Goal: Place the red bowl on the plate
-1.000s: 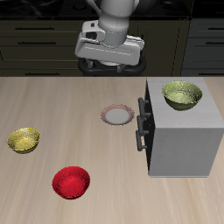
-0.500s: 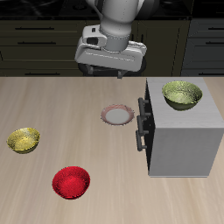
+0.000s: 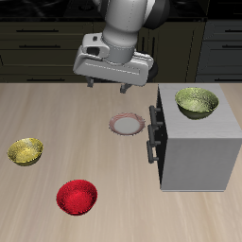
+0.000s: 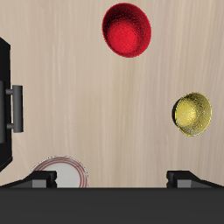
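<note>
The red bowl (image 3: 77,197) sits upright on the table (image 3: 57,113) near its front edge, mouth up, well apart from the plate (image 3: 126,124), which lies farther back just beside the grey cabinet (image 3: 198,151). The gripper (image 3: 108,87) hangs high above the table's back area, empty, fingers spread wide; the wrist view confirms both fingertips far apart with nothing between them. Judged from its glossy finish and thin wall, the red bowl (image 4: 127,29) is likely rigid, light and somewhat slippery; a pinch across one section of the rim, one finger inside and one outside, appears the soundest hold. Being round, it has no long axis and no preferred heading; only its vertical axis matters, and it stands level. Two yellow-green bowls are present: one on the table (image 3: 25,151) near the red bowl, one atop the cabinet (image 3: 196,102). Neither obstructs the route to the plate (image 4: 59,173).
</note>
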Available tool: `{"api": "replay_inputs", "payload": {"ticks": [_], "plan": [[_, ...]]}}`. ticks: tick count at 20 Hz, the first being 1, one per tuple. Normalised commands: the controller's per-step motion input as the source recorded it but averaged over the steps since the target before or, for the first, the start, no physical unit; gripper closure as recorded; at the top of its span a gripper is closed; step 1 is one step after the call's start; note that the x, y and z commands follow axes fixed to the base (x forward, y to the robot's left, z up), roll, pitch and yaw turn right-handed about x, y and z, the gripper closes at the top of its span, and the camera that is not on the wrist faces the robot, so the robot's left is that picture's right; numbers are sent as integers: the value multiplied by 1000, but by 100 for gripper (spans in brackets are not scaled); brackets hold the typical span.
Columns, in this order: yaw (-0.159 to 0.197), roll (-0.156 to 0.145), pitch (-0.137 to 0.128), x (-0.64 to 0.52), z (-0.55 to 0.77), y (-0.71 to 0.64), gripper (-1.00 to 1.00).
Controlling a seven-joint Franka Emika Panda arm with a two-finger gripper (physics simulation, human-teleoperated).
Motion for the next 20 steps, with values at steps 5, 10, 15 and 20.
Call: {"api": "replay_inputs", "payload": {"ticks": [5, 10, 15, 20], "plan": [[9, -5, -21, 235, 38, -11, -100], [-6, -3, -11, 241, 62, 11, -100], [-20, -7, -1, 247, 10, -25, -100], [3, -9, -14, 292, 20, -21, -100]]}}
